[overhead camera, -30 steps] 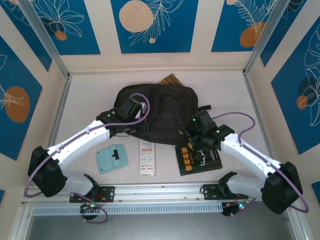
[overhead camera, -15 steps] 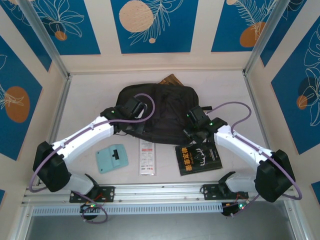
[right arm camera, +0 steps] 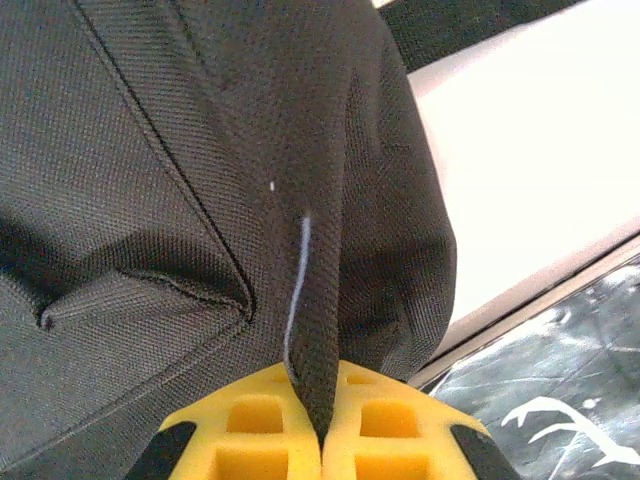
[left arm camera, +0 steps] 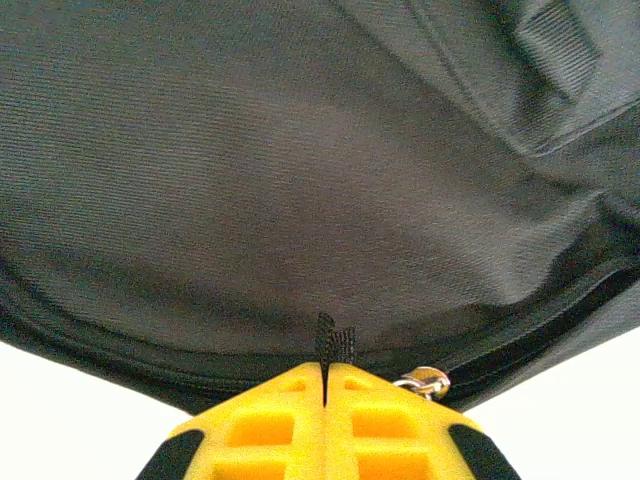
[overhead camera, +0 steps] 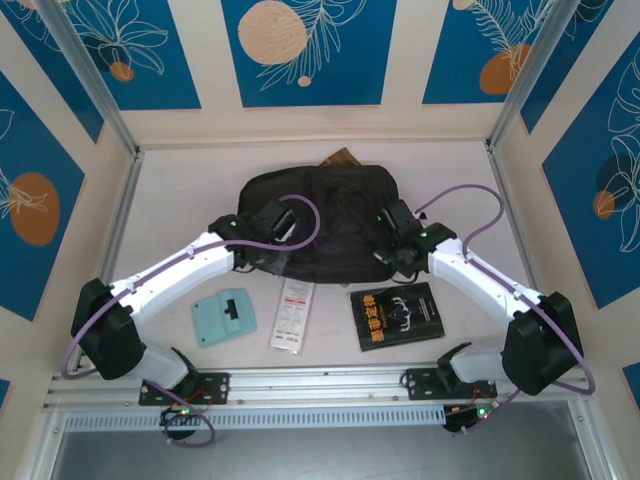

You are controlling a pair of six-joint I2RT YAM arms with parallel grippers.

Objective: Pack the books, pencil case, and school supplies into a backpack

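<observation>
Teal piece (overhead camera: pixel 224 317) lies flat near the desk's (overhead camera: pixel 180 200) near edge, left of centre, not packed.

Left hand (left arm camera: pixel 325 385) is at the backpack's near-left rim. Its fingers are pressed together on a small black pull tab (left arm camera: pixel 335 345), and the metal zip slider (left arm camera: pixel 425 381) sits just right of them. The zip run in the left wrist view looks closed. I can't tell about the rest of it.

White packet (overhead camera: pixel 291 315) is on the desk just right of the teal piece, near edge, slightly tilted. Its top end is close to the backpack rim. Not packed.

Backpack (overhead camera: pixel 320 225) lies flat mid-desk, toward the far edge. A brown book (overhead camera: pixel 343 158) corner pokes out at its far rim. I can't tell whether it's under the bag or behind it.

Right hand (right arm camera: pixel 322 420) is at the backpack's near-right rim, fingers clamped tight on a fold of the bag's black fabric.

Black book (overhead camera: pixel 398 316) with the gold print lies flat at the near edge, right of centre, just below the right hand. Not packed.

Progress, as I read it: early. Both hands grip the bag and none of the loose items is held. The step in hand looks like opening the bag, with the fold held as anchor and the tab as the pull. Left to do: open the zip, then load the book, packet and teal piece. Any other contents are hidden.
</observation>
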